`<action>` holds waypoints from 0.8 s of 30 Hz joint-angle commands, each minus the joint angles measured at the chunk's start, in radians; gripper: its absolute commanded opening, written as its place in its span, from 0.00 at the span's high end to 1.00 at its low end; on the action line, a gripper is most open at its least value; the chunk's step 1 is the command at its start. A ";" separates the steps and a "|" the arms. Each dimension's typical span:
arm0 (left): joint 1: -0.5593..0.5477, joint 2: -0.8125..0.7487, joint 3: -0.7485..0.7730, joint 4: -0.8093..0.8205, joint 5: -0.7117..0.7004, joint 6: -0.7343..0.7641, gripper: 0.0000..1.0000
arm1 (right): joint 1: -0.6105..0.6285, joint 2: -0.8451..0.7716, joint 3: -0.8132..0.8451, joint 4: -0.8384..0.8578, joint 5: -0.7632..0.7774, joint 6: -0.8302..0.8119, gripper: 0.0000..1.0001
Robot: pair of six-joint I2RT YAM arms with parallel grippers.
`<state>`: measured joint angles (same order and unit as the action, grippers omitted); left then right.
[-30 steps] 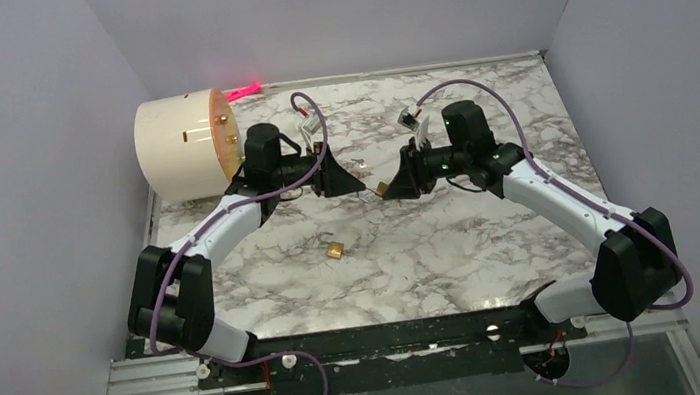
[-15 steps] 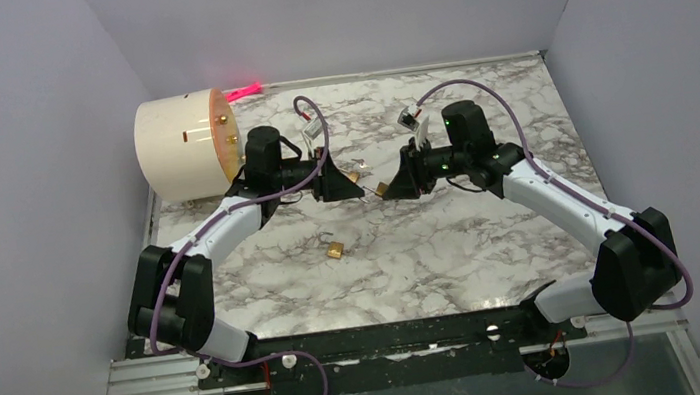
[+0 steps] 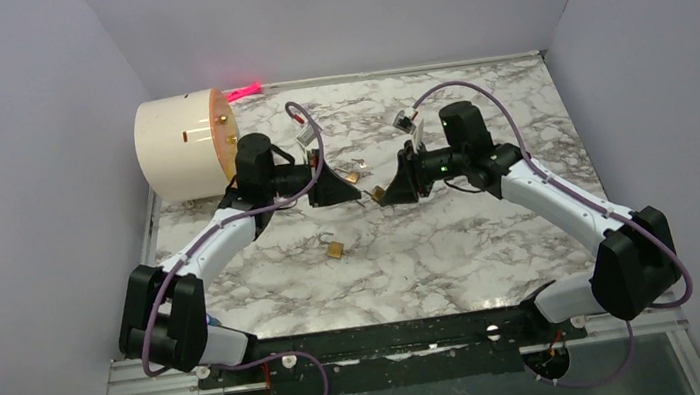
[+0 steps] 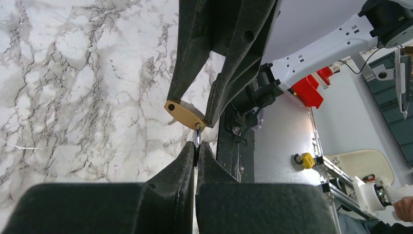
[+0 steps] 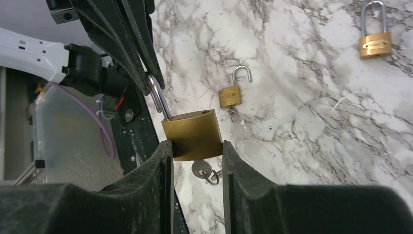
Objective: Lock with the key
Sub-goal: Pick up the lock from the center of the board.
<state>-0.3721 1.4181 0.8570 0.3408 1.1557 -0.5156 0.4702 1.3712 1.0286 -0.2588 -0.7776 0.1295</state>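
Padlock (image 5: 192,134), brass with key (image 5: 201,169) in it, clamped in right hand (image 5: 195,145); left hand (image 4: 196,145) pinches its shackle (image 5: 158,100).

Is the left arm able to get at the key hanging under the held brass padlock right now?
Probably not. The left fingers are shut on the steel shackle, while the small silver key hangs at the brass padlock's opposite end, between the right fingers.

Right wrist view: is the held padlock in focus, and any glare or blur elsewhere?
Right wrist: the brass padlock is sharp; the near fingers of the right gripper look soft. Left wrist: the padlock is small but clear; the left gripper is a dark, featureless mass. Top external: a pink glare spot blooms beside the cream cylinder.
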 commanded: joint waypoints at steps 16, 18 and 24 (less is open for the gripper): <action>0.005 -0.252 -0.080 0.333 -0.258 -0.110 1.00 | -0.003 -0.090 0.153 0.107 0.047 0.016 0.01; 0.005 -0.276 -0.090 0.378 -0.323 -0.129 1.00 | -0.003 -0.097 0.140 0.178 -0.030 0.036 0.04; 0.006 -0.304 -0.101 0.525 -0.464 -0.215 1.00 | -0.003 -0.083 0.138 0.372 -0.166 0.067 0.06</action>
<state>-0.3721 1.1362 0.7597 0.7048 0.8433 -0.6559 0.4694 1.2808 1.1561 -0.0532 -0.8173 0.1703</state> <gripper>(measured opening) 0.014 0.946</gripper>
